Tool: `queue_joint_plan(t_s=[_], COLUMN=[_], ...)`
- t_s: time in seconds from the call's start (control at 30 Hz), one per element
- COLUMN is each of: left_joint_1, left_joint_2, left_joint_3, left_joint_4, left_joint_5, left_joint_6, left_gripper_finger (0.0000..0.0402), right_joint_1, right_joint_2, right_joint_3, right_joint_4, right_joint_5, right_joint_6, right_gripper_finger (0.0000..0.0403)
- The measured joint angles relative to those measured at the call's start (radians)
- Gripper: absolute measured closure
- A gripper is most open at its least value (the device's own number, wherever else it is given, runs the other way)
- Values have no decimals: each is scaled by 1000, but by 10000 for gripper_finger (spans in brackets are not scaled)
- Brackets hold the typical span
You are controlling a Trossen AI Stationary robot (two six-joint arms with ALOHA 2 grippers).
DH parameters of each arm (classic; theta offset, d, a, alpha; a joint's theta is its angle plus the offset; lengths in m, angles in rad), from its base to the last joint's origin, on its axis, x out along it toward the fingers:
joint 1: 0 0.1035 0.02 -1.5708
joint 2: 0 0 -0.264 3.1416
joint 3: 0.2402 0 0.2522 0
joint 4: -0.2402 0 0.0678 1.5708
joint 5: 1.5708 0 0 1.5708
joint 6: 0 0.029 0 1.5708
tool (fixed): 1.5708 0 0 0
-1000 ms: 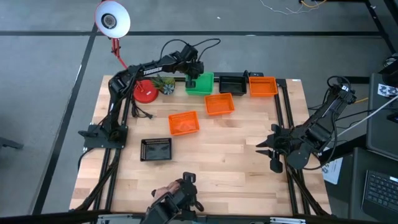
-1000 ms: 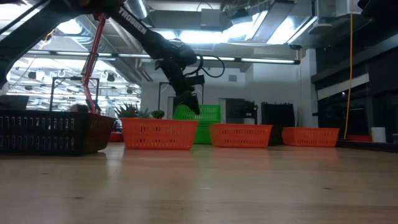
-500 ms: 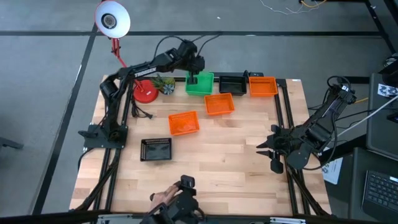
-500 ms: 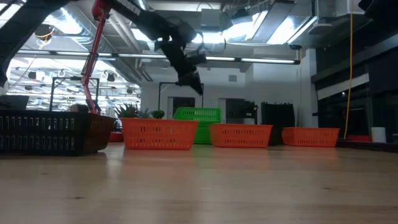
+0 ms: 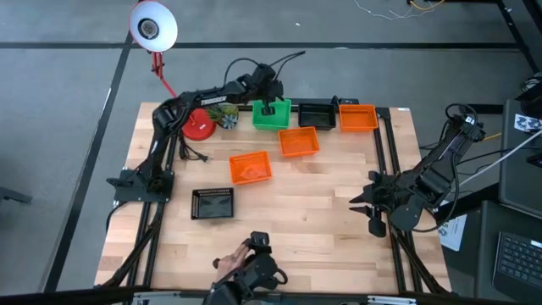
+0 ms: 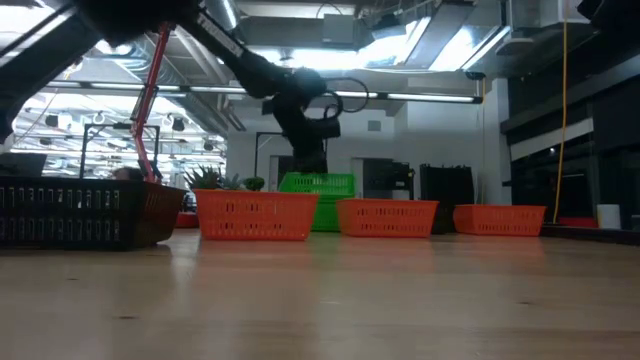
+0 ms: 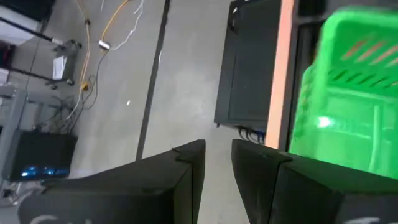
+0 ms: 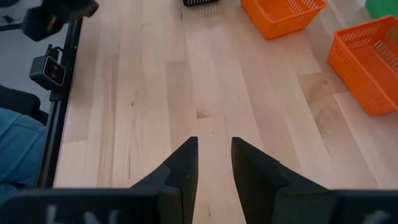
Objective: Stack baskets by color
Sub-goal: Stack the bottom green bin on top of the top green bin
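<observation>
A green basket (image 5: 273,115) (image 6: 318,184) stands at the table's far edge, with a black basket (image 5: 316,113) and an orange basket (image 5: 357,117) to its right. Two more orange baskets (image 5: 298,141) (image 5: 250,167) and a second black basket (image 5: 212,203) sit nearer. My left gripper (image 5: 268,108) (image 7: 217,163) hangs open just over the green basket, nothing between its fingers; in the left wrist view the basket (image 7: 348,93) lies beside them. My right gripper (image 5: 361,202) (image 8: 214,157) waits open over the table's right side.
A red-based lamp (image 5: 199,125) and a small plant (image 5: 224,113) stand left of the green basket. A person's hand with a dark device (image 5: 247,269) shows at the near edge. Bare wood (image 5: 305,220) lies between the baskets and the near edge.
My left gripper rose off the green basket, then came back down over it, tipping further downward. The baskets have kept their places.
</observation>
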Motion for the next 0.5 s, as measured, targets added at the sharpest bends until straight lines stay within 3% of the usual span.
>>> queue_joint_plan(t_s=[0.33, 0.5], left_joint_1=[-28, -44], left_joint_2=[10, -30], left_joint_3=[0, -1], left_joint_4=[14, 24], left_joint_5=[-9, -126], left_joint_6=[2, 2], left_gripper_finger=[330, 330], right_joint_1=[0, 0], right_joint_2=[0, 0], right_joint_3=[0, 0], right_joint_4=[-1, -1], right_joint_5=[1, 1], right_joint_6=[-4, -4], right_gripper_finger=[307, 307])
